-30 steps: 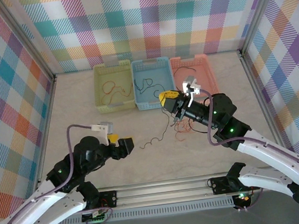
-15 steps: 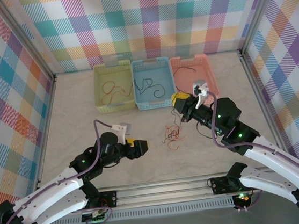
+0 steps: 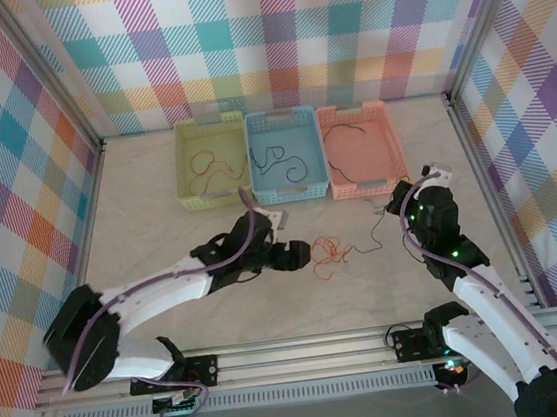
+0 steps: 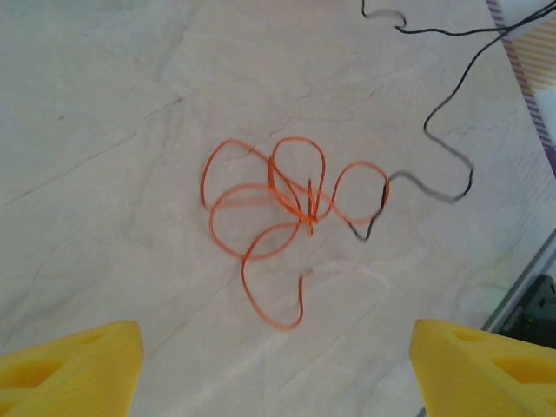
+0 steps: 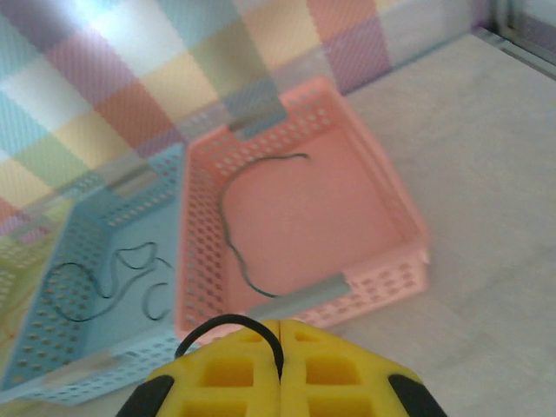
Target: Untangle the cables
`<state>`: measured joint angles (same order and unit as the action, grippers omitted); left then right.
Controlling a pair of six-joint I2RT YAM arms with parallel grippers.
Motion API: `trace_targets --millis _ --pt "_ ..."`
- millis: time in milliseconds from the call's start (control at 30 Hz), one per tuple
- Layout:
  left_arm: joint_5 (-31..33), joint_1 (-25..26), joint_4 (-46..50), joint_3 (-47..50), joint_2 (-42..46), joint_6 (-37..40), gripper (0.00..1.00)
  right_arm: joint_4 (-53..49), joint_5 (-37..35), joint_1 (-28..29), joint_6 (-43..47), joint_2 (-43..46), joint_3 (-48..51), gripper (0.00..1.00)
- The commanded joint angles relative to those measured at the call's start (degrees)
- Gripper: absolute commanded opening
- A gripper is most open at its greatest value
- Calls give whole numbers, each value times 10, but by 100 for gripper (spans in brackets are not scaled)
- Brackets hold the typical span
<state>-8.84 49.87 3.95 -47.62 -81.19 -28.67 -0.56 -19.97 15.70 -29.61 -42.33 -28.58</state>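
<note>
Two moves have just happened. The right gripper [image 3: 395, 198], which a second ago hung over the clump, has swung away to the right and now sits by the near corner of the pink basket [image 3: 362, 191]. Its fingers [image 5: 230, 378] are clenched, and a black cable [image 5: 221, 321] loops out of the seam between them. From there that cable trails back across the table [image 3: 158, 212] to the orange cable [image 4: 306, 208], so it looks drawn out but not yet free: in the left wrist view its far end still meets the orange loops. Meanwhile the left gripper [image 4: 278, 382] has reached in from the left, fingers spread wide and holding nothing. The orange tangle lies flat on the table just ahead of the fingertips and between them. My reading is that the black cable is being pulled off while the left side comes in to pin or take the orange one.
</note>
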Motion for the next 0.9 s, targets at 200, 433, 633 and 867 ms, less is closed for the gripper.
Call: trace_targets --millis 200,433,633,867 --pt "4 6 78 -188 -212 25 83 40 -9 -23 -14 23 45 0" --pt "-32 17 148 -269 -292 38 77 42 -1 -26 -19 32 57 0" --pt "-43 30 237 -341 -346 59 68 35 -1 -27 -19 42 58 0" --pt "-64 30 267 -371 -372 66 37 29 -2 -27 -19 49 60 0"
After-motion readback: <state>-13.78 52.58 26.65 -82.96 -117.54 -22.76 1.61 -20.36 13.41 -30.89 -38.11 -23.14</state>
